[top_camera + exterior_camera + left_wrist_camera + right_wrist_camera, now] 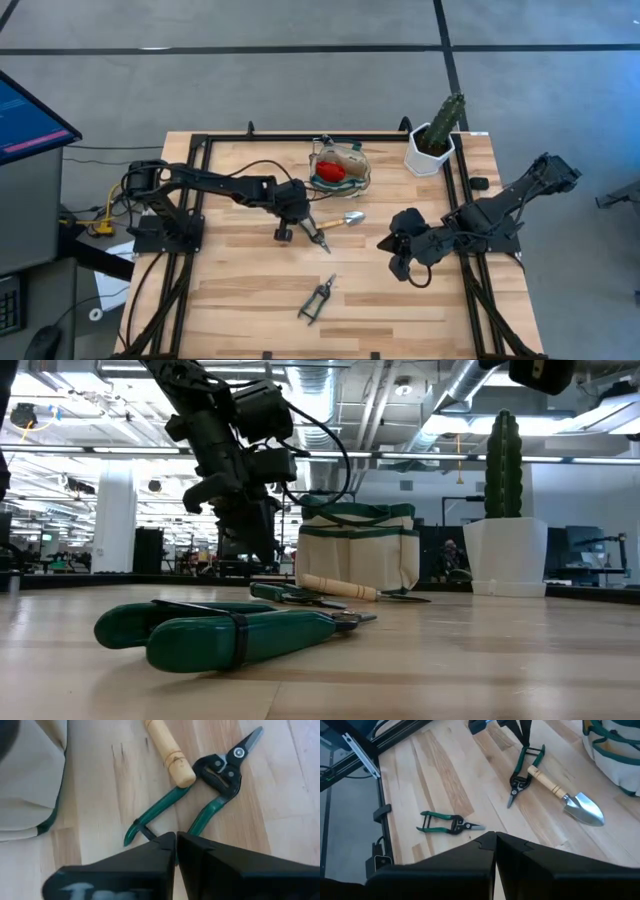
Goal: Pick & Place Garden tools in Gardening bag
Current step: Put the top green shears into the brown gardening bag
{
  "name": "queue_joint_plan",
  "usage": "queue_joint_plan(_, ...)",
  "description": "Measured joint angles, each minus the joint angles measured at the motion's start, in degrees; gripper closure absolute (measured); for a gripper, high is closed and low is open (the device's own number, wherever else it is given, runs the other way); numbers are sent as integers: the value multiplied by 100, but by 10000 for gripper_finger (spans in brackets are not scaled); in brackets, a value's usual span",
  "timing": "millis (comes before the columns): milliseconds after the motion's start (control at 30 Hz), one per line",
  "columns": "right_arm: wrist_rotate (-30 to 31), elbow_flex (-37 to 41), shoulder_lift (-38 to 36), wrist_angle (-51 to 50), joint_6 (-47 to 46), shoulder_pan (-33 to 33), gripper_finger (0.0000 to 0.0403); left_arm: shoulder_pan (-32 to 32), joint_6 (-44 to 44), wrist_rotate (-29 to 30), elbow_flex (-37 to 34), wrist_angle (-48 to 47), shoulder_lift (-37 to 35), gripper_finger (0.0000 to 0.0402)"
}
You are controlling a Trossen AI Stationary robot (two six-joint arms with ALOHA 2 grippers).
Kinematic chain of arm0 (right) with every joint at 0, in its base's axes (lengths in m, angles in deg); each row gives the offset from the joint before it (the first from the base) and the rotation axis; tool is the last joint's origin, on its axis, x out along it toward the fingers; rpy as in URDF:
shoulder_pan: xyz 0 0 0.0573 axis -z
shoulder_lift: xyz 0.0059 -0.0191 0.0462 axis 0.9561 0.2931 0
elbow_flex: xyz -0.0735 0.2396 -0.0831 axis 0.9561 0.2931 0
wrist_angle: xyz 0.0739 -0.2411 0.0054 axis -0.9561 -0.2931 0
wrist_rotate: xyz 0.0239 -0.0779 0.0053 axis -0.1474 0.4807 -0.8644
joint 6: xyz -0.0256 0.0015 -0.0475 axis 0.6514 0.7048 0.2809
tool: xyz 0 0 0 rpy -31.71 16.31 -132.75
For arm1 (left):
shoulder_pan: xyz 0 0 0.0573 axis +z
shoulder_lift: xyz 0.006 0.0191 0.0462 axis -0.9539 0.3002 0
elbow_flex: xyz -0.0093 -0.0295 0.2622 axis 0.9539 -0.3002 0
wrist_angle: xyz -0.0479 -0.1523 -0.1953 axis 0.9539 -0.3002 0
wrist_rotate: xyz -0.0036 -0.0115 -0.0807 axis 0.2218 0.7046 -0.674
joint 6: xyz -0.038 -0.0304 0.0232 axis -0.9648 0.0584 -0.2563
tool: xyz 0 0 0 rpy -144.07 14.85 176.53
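- Two dark arms are working over the wooden table point(240, 290), the biggest thing in view, which is carrying every item of the job.
- Next in size, the gardening bag point(340, 166) is sitting near the far edge of the table, just beside the white cactus pot point(430, 150); its mouth is gaping upward and a red-headed tool point(330, 172) is already lying inside, so part of the job looks done.
- Leaning in from its own side, the left arm is holding the left pincer point(284, 232) low over the middle of the table, fingers together and gripping nothing; judging by its wrist view, it is poised above the shears there because those are likely the next pick.
- Parked near its base, the right pincer point(405, 262) is hovering with fingers together and nothing between them, probably waiting clear of the other arm.
- Lying flat near the bag, the trowel point(342, 220) is resting with its wooden handle against one pair of green-handled shears point(210, 795), which could make a clean grasp awkward.
- Smallest, a second pair of shears point(316, 300) is lying alone at the near side of the table, well apart from the bag.
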Motion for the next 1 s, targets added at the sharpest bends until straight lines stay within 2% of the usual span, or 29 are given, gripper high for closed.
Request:
queue_joint_plan(467,0,0,0,-3,4,2,403,-9,2,7,1,419,-2,358)
queue_joint_plan(1000,-16,0,2,-4,20,4,403,-9,2,5,0,412,-4,293)
